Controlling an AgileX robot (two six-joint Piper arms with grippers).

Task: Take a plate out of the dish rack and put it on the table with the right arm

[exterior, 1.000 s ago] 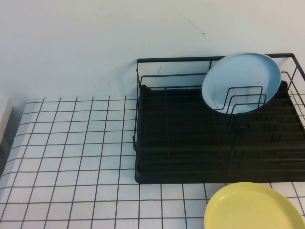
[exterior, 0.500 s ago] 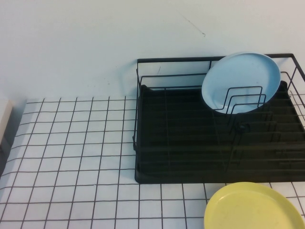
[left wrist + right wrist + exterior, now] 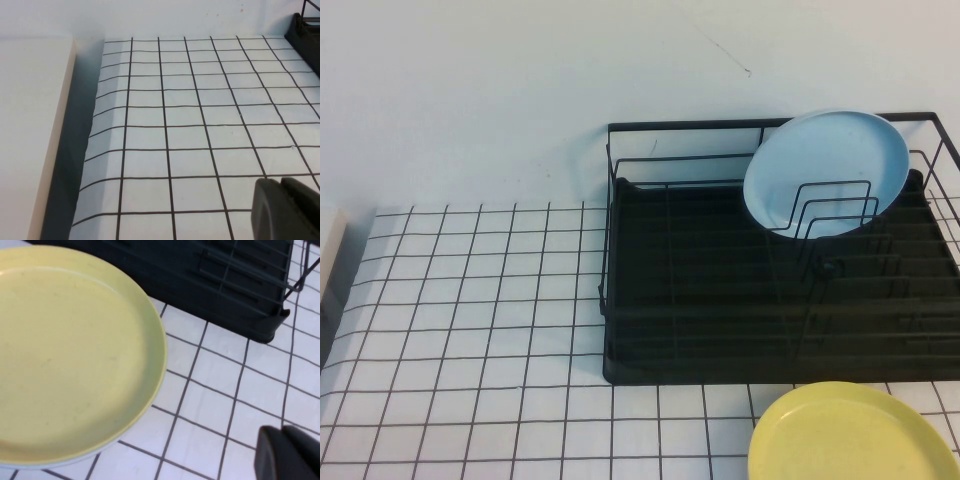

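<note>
The yellow plate (image 3: 853, 434) lies flat on the gridded white table (image 3: 470, 330) at the front right, just in front of the black dish rack (image 3: 720, 300). It fills much of the right wrist view (image 3: 70, 355), with the rack's corner (image 3: 240, 295) behind it. My right gripper (image 3: 281, 429) is shut and empty, above the cloth beside the plate, apart from it. My left gripper (image 3: 280, 180) is shut and empty over the cloth at the table's left. Neither gripper shows in the high view.
A light blue plate (image 3: 825, 172) stands upright in the rack's wire dividers at the back right. A pale block (image 3: 30, 135) borders the table's left edge (image 3: 328, 245). The rack's corner shows far off in the left wrist view (image 3: 306, 30).
</note>
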